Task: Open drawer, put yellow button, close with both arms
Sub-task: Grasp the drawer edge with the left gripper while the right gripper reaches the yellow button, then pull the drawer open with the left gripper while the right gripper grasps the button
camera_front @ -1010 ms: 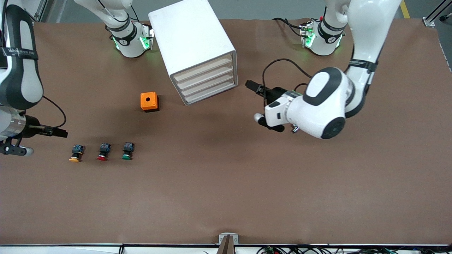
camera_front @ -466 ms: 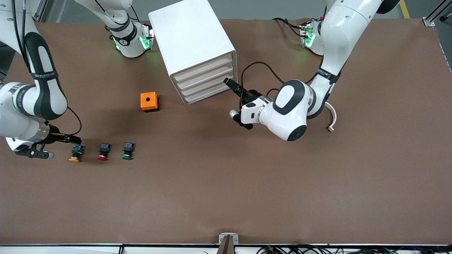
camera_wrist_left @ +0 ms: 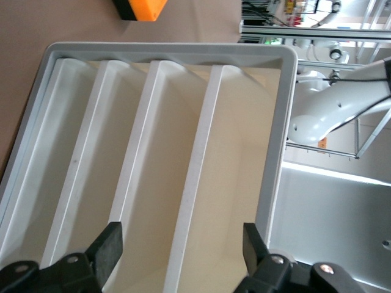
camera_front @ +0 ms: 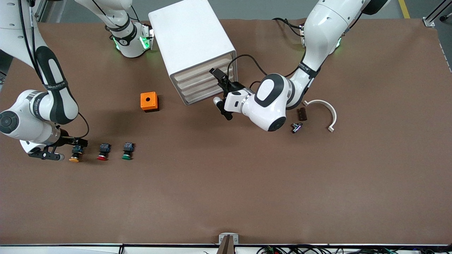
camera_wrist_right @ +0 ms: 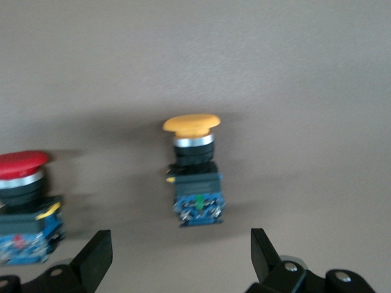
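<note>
The white cabinet stands near the robots' bases with all four drawers shut. Its top drawer also shows in the left wrist view. My left gripper is open and empty, just in front of the drawer fronts, and its fingers frame the upper drawers. The yellow button lies on the table at the right arm's end, cap toward the front camera. My right gripper is open and low, right beside it. In the right wrist view the button lies just ahead of the open gripper, untouched.
A red button and a green button lie in a row beside the yellow one. An orange box sits near the cabinet. A white curved piece, a dark block and a small metal part lie under the left arm.
My left gripper has swung in toward the cabinet's drawer fronts. My right gripper has come down and moved up to the yellow button. Nothing has been gripped.
</note>
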